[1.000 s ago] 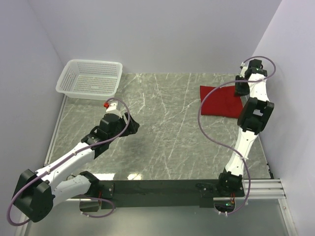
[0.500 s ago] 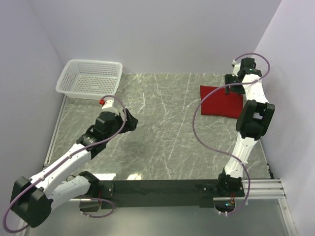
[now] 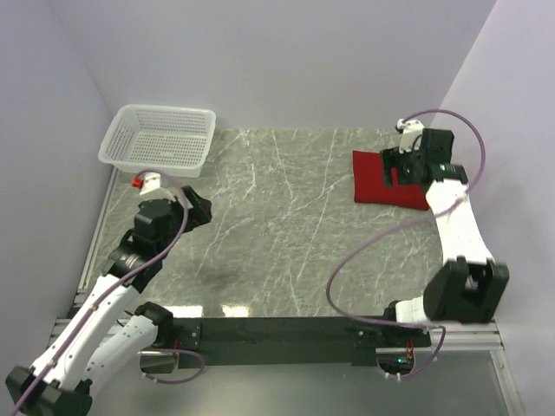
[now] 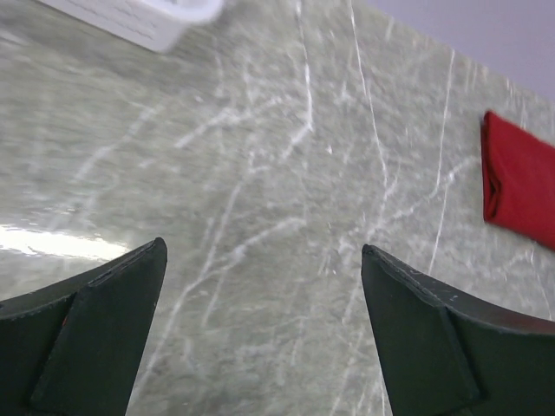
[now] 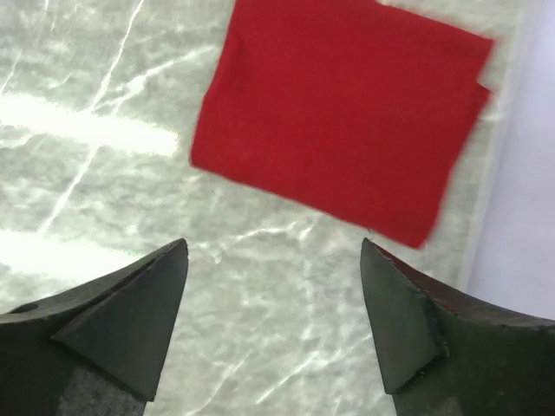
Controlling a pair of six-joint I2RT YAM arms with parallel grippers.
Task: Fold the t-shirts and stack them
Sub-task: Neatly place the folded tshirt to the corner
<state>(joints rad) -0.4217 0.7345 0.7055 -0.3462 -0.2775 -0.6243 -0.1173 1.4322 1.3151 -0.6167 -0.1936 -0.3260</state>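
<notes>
The deep-red t-shirt [image 3: 380, 178] lies folded into a rough rectangle, flat on the marble-patterned table [image 3: 286, 225], at the far right part of it and close to the right wall. In the right wrist view the t-shirt [image 5: 342, 121] shows a smooth top side, and at its right edge a lower layer comes out a little. The right gripper [image 3: 401, 165] hangs over the right part of the shirt and hides some of it from the top camera. Its two dark fingers [image 5: 121, 321] stand wide apart with only bare table between them, and the cloth is ahead of the tips, so this pincer holds nothing. The left gripper [image 3: 195, 208] is far away, over the left side of the table, pointing toward the middle. Its fingers [image 4: 95, 321] are spread wide too and nothing is between them; the red shirt [image 4: 520, 186] appears far off at the right edge of that view. The white mesh basket [image 3: 160, 139] stands at the far left corner, just behind the left gripper and apart from it.
</notes>
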